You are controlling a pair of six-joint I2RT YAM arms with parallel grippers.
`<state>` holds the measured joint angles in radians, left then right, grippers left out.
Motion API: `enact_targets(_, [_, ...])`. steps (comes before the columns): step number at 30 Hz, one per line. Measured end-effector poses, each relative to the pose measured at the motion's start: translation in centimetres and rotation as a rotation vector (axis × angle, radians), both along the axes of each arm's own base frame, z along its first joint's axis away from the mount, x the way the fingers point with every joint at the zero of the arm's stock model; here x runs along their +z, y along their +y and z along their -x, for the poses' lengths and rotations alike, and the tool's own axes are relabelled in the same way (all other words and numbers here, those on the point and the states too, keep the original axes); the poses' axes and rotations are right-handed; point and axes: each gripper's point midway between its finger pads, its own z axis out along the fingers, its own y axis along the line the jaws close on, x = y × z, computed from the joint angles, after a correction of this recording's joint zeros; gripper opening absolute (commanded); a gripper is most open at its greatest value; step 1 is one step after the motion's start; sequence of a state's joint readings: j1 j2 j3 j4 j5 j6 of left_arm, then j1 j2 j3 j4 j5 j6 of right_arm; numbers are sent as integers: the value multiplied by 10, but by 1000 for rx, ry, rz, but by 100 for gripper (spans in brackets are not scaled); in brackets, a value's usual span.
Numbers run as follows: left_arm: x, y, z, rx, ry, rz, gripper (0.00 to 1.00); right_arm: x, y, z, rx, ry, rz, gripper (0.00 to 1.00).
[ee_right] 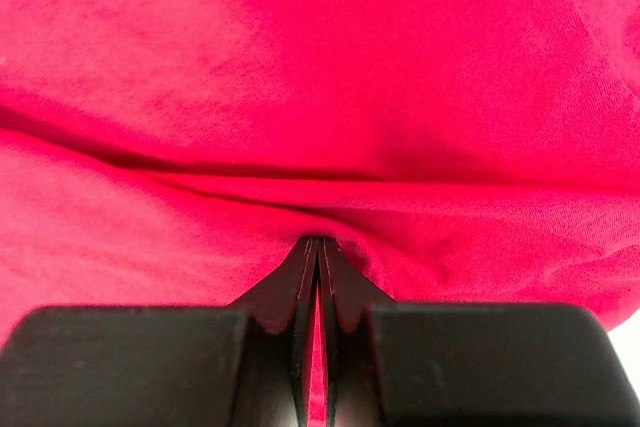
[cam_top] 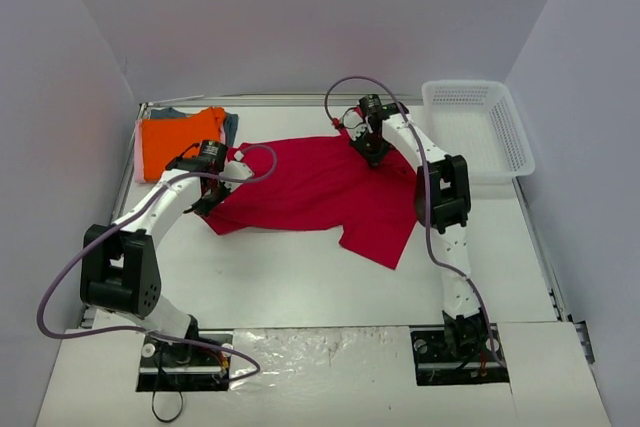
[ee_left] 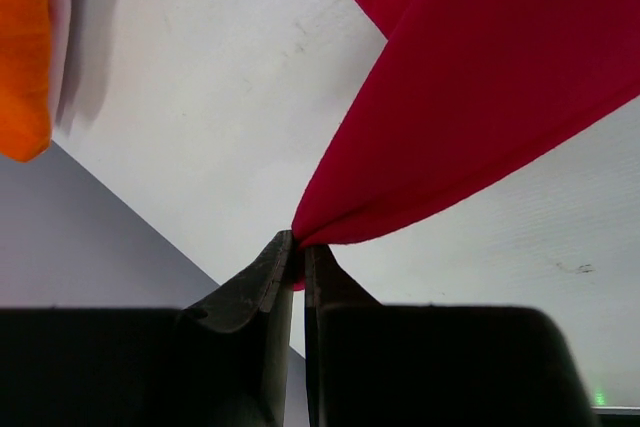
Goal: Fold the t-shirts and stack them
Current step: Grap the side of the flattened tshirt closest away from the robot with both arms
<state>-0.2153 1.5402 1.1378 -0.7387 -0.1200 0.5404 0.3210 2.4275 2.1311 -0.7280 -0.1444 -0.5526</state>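
Crimson t-shirt [cam_top: 310, 187] is spread just left of the basket [cam_top: 480, 132], pinched at two spots: jaws of the left gripper [ee_left: 298, 247] and right gripper [ee_right: 318, 242] are clamped tight on thin folds. The cloth may be pulled loose if tugged unevenly, and the fold skewed.

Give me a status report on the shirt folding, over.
Left gripper shut on left edge of red t-shirt. Right gripper shut on a fold of the cloth. Shirt loosely spread, not folded. Orange t-shirt and white mesh basket off to the sides, not obstructing.
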Motion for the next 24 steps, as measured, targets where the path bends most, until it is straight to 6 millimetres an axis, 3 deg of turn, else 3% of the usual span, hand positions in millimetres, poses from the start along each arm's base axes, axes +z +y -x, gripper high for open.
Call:
enact_targets(2, [3,2,-3,11,-15,-5,2,3,3,0,9,-5,-9,5])
enact_targets(3, [4,3,-4,14,-18,-4,2,5,4,2,11,-5,-13,16])
enact_targets(5, [5,3,-5,18,-21,-4,2,12,2,9,17,-1,-16,22])
enact_targets(6, [5,3,-5,19,-22,-4,2,18,0,16,21,0,-17,30])
enact_targets(10, [7,3,-5,25,-31,2,2,57,-14,57,60,-9,-18,37])
enact_targets(14, [11,-2,-5,25,-50,61,2,89,-34,120,110,-12,-9,42])
enact_targets(16, [14,-5,-5,25,-63,95,2,90,-41,155,140,4,9,45])
enact_targets(20, [19,-14,-6,16,-82,164,2,68,-43,228,249,111,78,48])
enact_targets(24, [16,-23,-5,10,-77,222,2,54,-38,275,356,191,128,50])
